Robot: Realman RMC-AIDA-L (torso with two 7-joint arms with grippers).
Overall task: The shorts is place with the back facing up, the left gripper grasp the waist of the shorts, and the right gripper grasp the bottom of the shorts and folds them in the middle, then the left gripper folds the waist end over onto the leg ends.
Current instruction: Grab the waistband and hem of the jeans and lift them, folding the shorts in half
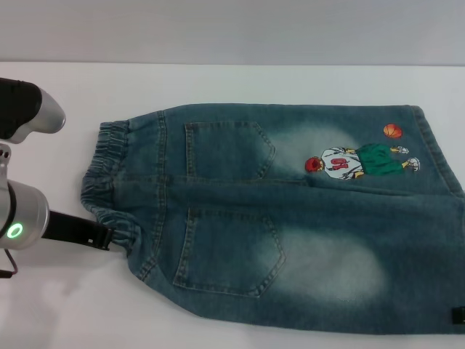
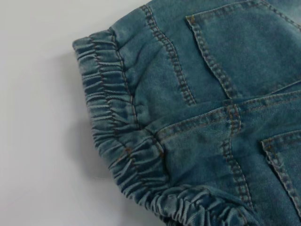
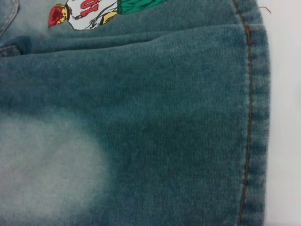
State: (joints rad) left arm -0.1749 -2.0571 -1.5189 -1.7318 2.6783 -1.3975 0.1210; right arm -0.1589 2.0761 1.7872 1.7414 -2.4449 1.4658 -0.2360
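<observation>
Flat, shorts (image 1: 290, 218) lengthwise left-right, waist leftward by left gripper (image 1: 116, 238), jaws unclear.

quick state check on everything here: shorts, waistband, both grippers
shorts: spread flat on the table, back pockets up, not folded
waistband: gathered elastic, lying on the table
left gripper: low at the waistband's near corner, finger state unclear
right gripper: fingertip just in view near the hem
</observation>
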